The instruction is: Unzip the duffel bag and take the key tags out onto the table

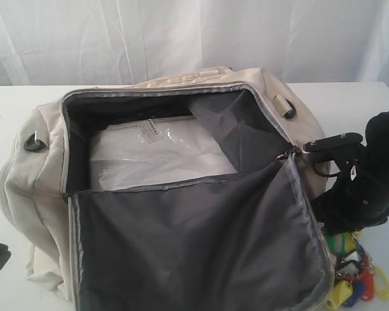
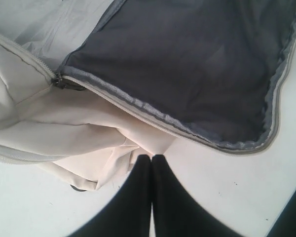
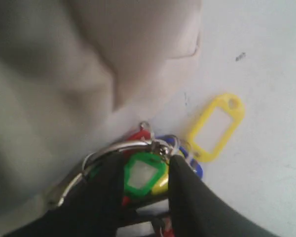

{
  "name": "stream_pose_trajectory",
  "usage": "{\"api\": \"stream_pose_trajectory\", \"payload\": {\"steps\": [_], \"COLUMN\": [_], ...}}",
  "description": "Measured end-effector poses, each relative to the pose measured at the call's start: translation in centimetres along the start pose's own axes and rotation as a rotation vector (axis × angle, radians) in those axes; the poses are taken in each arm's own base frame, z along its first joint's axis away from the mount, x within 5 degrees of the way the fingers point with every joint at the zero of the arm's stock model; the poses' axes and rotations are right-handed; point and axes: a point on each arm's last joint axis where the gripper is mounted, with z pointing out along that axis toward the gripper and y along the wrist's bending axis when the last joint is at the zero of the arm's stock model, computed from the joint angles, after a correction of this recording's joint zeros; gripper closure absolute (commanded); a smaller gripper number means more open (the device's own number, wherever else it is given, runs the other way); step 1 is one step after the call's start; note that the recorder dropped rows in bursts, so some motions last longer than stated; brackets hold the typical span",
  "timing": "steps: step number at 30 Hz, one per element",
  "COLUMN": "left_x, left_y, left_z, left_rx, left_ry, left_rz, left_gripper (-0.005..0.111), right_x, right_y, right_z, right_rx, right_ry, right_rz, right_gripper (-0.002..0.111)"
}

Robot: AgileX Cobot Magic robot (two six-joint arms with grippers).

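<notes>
1. Table [image 1: 13, 103] is carrying everything; the bare white top on the right is serving as the drop spot.
2. Bag [image 1: 19, 188] is lying with its long axis running left to right across the exterior view, mouth facing up; the zip is looking fully run, and the grey-lined flap [image 1: 194, 246] is hanging toward the camera, which is leaving the inside exposed; only a plastic-wrapped white filler [image 1: 155, 155] is showing in there.
3. Right gripper [image 3: 147, 163] is reaching low at the bag's right end, down at table height, probably to lay the load down rather than drop it; its jaws are standing partly apart with a green tag [image 3: 143, 174] between them; whether the pads are touching it I cannot tell.
4. Left gripper [image 2: 151, 159] is hanging off the bag's near left side, above bare table, fingers pressed together on nothing; it is probably waiting there to stay clear.
5. Key tags [image 1: 358, 278] are lying out of the bag, on the table just beside the flap's right corner, so the task is looking all but done.
6. Yellow tag [image 3: 216, 127] is lying flat, fanned out from the bunch; its long axis is slanting away from the bag, holed end farthest from the fingers.
</notes>
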Motion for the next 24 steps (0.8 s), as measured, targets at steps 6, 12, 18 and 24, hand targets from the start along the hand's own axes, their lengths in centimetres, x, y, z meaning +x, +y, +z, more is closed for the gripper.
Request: {"api": "stream_pose_trajectory", "payload": {"steps": [6, 12, 18, 24], "left_x": [0.0, 0.0, 0.0, 0.0], "left_y": [0.0, 0.0, 0.0, 0.0], "left_z": [0.0, 0.0, 0.0, 0.0], "left_rx": [0.0, 0.0, 0.001, 0.001], "left_ry": [0.0, 0.0, 0.002, 0.002], "left_rz": [0.0, 0.0, 0.0, 0.0], "left_gripper": [0.107, 0.107, 0.107, 0.107], "right_x": [-0.3, 0.1, 1.2, 3.3], "right_y": [-0.1, -0.7, -1.3, -1.7], "right_z": [-1.6, -4.2, -7.4, -11.7], "right_rx": [-0.004, 0.037, 0.071, 0.078], "right_ry": [-0.078, -0.146, -0.197, -0.286], "right_rz": [0.005, -0.035, -0.043, -0.013], "right_gripper": [0.077, 0.077, 0.078, 0.104]}}
